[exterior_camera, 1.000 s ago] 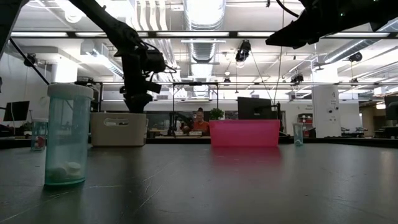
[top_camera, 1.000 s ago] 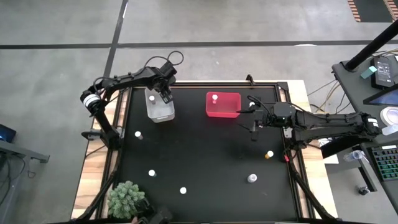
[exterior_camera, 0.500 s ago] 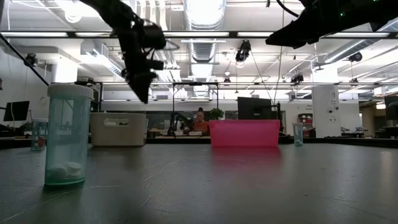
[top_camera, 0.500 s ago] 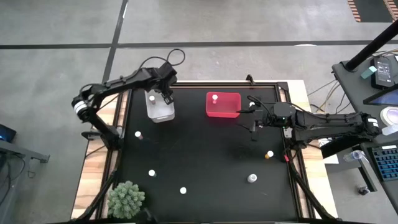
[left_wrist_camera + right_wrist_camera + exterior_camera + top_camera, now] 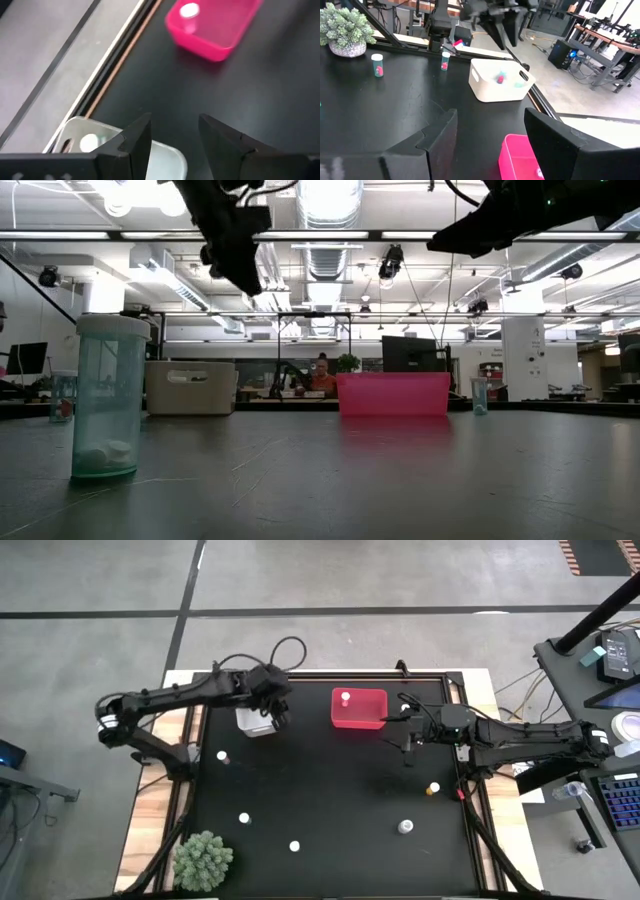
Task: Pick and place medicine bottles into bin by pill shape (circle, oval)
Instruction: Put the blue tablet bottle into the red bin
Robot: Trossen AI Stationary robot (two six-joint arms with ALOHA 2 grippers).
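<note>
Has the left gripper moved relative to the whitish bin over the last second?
Yes. The left gripper has shifted from above the whitish bin's middle toward its edge nearer the red bin, and risen.

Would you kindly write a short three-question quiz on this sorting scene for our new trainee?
1. True or false: the red bin holds a bottle.
2. The left gripper is above: A) the plant, B) the whitish bin, C) the red bin.
3. Fill in: the right gripper, open and empty, hangs beside the ___ bin.

Key: 1 true; 2 B; 3 red.
</note>
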